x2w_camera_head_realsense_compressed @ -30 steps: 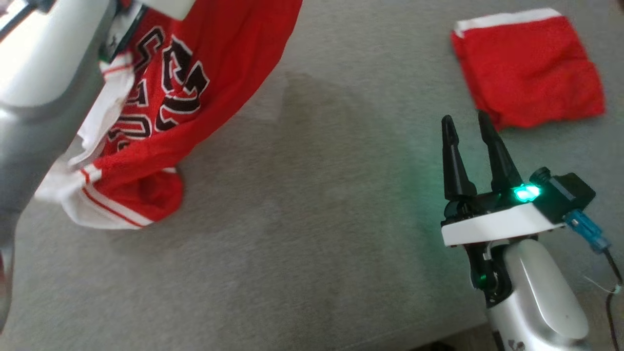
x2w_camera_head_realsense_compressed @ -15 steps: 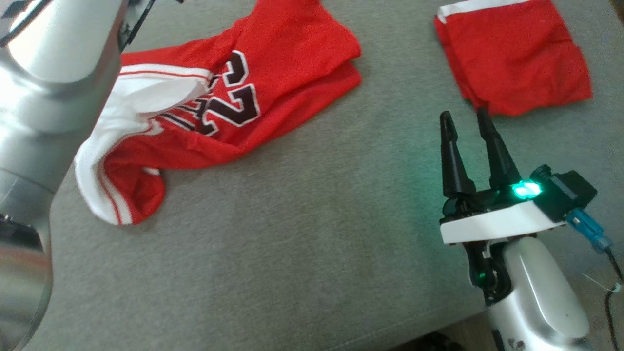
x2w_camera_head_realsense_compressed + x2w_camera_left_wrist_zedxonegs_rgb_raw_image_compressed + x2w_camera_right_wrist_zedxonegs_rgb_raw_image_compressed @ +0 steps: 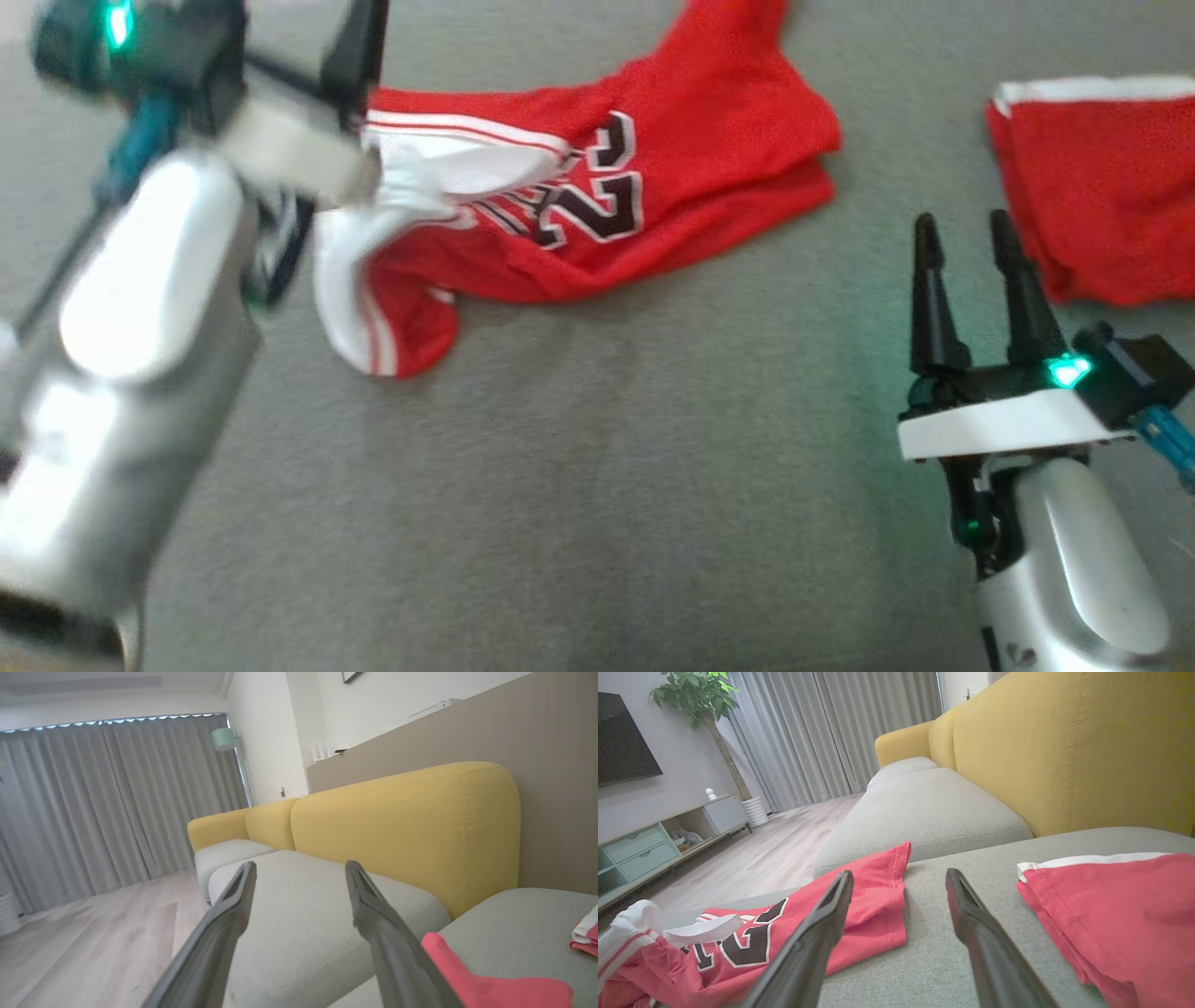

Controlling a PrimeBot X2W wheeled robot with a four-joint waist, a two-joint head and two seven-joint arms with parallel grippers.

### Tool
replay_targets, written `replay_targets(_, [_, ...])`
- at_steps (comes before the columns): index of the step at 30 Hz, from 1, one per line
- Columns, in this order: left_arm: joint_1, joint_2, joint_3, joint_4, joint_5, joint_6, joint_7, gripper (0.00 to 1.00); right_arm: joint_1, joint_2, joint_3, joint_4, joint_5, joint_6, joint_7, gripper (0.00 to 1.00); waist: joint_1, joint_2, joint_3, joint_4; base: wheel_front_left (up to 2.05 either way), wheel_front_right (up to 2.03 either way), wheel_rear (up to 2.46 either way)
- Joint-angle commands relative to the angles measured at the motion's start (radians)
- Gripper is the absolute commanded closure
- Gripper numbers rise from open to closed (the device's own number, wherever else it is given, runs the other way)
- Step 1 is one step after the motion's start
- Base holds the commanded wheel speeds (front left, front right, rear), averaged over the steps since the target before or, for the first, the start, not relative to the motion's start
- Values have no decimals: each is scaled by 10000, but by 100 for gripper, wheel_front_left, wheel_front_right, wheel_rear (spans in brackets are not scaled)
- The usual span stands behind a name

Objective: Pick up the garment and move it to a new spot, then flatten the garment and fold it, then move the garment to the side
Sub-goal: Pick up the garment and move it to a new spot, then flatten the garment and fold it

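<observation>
Soft, even daylight; shadows are faint. Motion blur smears the left arm (image 3: 140, 327) in the head view. A green lamp (image 3: 1064, 371) tints the grey cushion (image 3: 607, 485) beside the right gripper (image 3: 963, 220).

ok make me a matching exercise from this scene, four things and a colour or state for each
Things:
1. jersey
2. folded cloth
3. backrest
4. right gripper

Colours or states:
a. yellow
b. open, holding nothing
c. crumpled, number showing
d. plain red with a white band, on the robot's right

Pairs: 1-c, 2-d, 3-a, 4-b
</observation>
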Motion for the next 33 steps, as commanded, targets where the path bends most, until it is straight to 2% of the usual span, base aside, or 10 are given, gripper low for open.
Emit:
replay_targets(1, [666, 436, 771, -747, -190, 197, -37, 0, 136, -3, -2, -230, -173, -9, -107, 0, 1, -1, -549, 710, 0, 0, 0])
replay_targets(6, [3060, 375, 1509, -1855, -305, 549, -37, 0, 453, -3, -197, -99, -368, -9, -107, 0, 1, -1, -969, 1154, 0, 0, 0])
replay_targets(8, [3514, 312, 1626, -2068, -286, 615, -37, 0, 523, -3, -225, -81, -381, -9, -107, 0, 1, -1, -1045, 1214, 0, 0, 0])
replay_targets(13, [5554, -175, 2204, -2980, -160, 903, -37, 0, 785, -3, -241, -9, -384, -9, -107, 0, 1, -1, -1298, 1347, 0, 0, 0])
replay_targets(18, [6915, -851, 2879, -3586, 33, 1012, -38, 0, 871, -3, -166, 44, -347, -9, -107, 0, 1, -1, -1323, 1317, 0, 0, 0])
replay_targets(27, [7312, -1506, 3534, -3961, 822, 496, -38, 0, 611, -3, -389, 54, -430, -9, -107, 0, 1, -1, -982, 1429, 0, 0, 0])
replay_targets(33, [7128, -1905, 3726, -3865, 1144, 132, -38, 0, -109, -3, -927, 1175, -688, -9, 551, 0, 1, -1, -612, 1689, 0, 0, 0])
